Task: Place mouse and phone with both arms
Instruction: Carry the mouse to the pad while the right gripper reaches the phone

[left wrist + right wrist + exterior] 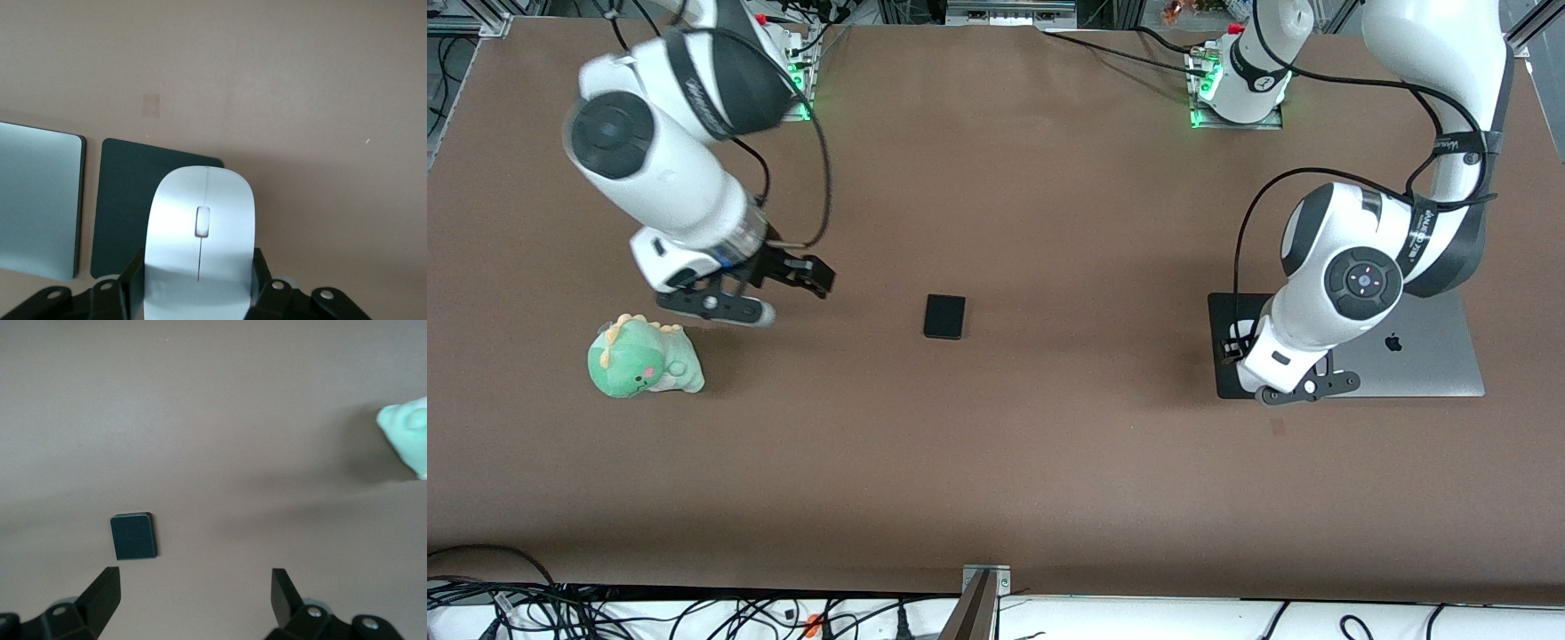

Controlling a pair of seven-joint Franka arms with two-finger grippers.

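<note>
The white mouse with its thin grey centre line is clamped between the black fingers of my left gripper, held over the black mouse pad. In the front view the left gripper sits over the pad and the arm hides part of the mouse. The black phone lies flat near the middle of the table. It also shows in the right wrist view. My right gripper is open and empty above the table, between the phone and the plush, and its own view shows bare table between the fingers.
A closed silver laptop lies beside the mouse pad at the left arm's end and also shows in the left wrist view. A green dinosaur plush sits at the right arm's end and shows in the right wrist view.
</note>
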